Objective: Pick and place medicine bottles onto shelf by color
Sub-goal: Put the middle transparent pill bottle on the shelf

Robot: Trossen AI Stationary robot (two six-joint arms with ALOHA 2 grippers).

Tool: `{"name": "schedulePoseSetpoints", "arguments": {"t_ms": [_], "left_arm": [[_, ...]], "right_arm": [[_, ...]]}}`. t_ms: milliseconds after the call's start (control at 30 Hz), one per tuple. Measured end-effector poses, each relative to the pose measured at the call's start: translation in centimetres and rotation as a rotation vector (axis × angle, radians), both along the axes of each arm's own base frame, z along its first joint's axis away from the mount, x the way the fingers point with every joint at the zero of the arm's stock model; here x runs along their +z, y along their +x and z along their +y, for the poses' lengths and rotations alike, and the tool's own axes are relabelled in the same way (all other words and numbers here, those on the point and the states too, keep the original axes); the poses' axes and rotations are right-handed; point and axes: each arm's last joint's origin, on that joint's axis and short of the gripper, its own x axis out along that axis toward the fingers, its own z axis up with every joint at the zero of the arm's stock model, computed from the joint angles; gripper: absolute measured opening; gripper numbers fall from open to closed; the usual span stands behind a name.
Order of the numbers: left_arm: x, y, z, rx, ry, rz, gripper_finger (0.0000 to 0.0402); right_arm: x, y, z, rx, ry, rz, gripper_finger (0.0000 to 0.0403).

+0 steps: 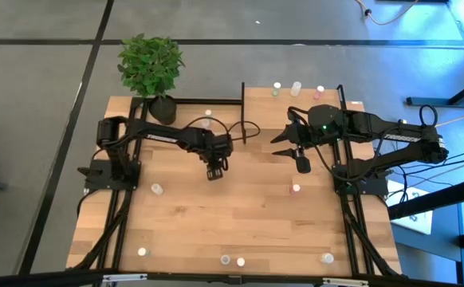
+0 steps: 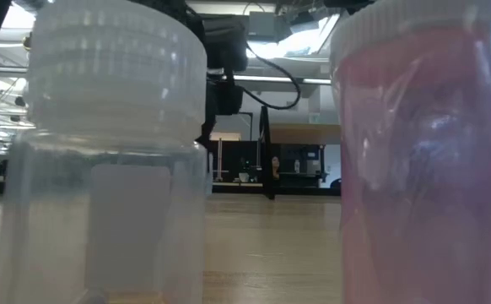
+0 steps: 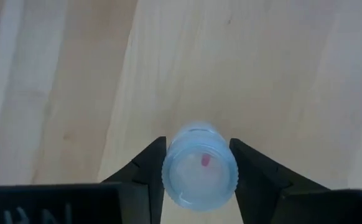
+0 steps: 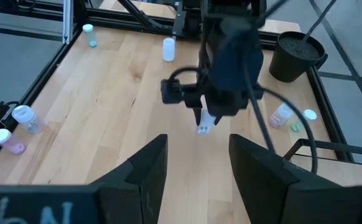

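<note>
My left gripper (image 1: 214, 170) hangs over the middle of the table, pointing steeply down, shut on a tiny medicine bottle with a pale bluish cap (image 3: 199, 172). The right wrist view shows that bottle (image 4: 205, 124) below the left arm's fingers. My right gripper (image 4: 196, 168) is raised near the table's right side, open with nothing between its fingers. The shelf (image 1: 257, 108), a light-wood platform with black posts, stands at the far right with three bottles (image 1: 296, 88) along its far edge. Other bottles stand scattered on the table (image 1: 157, 189). My left gripper pinches the bottle's cap (image 3: 168, 163) between its two fingers, one on each side. The fingers come from above, pointing steeply down. The bottle stays upright below them. Its body shows below the fingers, and I cannot tell whether its base is off the table.
A potted plant (image 1: 151, 68) stands at the far left corner. Loose bottles stand near the front edge (image 1: 232, 261), at the right front (image 1: 328, 257) and mid-right (image 1: 296, 189). Two bottles fill the low view, one white-capped (image 2: 110, 152), one pink (image 2: 423, 152).
</note>
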Motion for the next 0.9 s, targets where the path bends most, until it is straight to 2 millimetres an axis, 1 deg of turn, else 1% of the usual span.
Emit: {"name": "schedulePoseSetpoints", "arguments": {"t_ms": [133,233,367,500,567,633,733,900], "left_arm": [[2.0,-0.7,-0.3,-0.002,0.005,-0.048,0.0134],[4.1,-1.4,-0.6,-0.009,0.014,-0.109,0.0133],[7.1,-2.2,-1.1,-0.013,0.036,-0.103,0.0133],[10.6,-2.2,-1.4,-0.015,0.072,-0.072,0.0133],[12.4,-1.8,-1.4,-0.015,0.086,-0.112,0.0133],[14.0,-1.9,-1.4,-0.015,0.090,-0.123,0.0133],[16.4,-1.8,-1.2,0.002,0.123,-0.185,0.0133],[19.5,-1.8,-0.8,0.035,0.219,-0.279,0.0133]], "right_arm": [[0.0,0.0,0.0,0.000,0.000,0.000,0.0174],[0.0,0.0,0.0,0.000,0.000,0.000,0.0174],[0.0,0.0,0.0,0.000,0.000,0.000,0.0174],[0.0,0.0,0.0,0.000,0.000,0.000,0.0174],[0.0,0.0,0.0,0.000,0.000,0.000,0.0174],[0.0,0.0,0.0,0.000,0.000,0.000,0.0174],[0.0,0.0,0.0,0.000,0.000,-0.002,0.0174],[0.1,0.0,0.0,0.016,-0.028,-0.008,0.0174]]}}
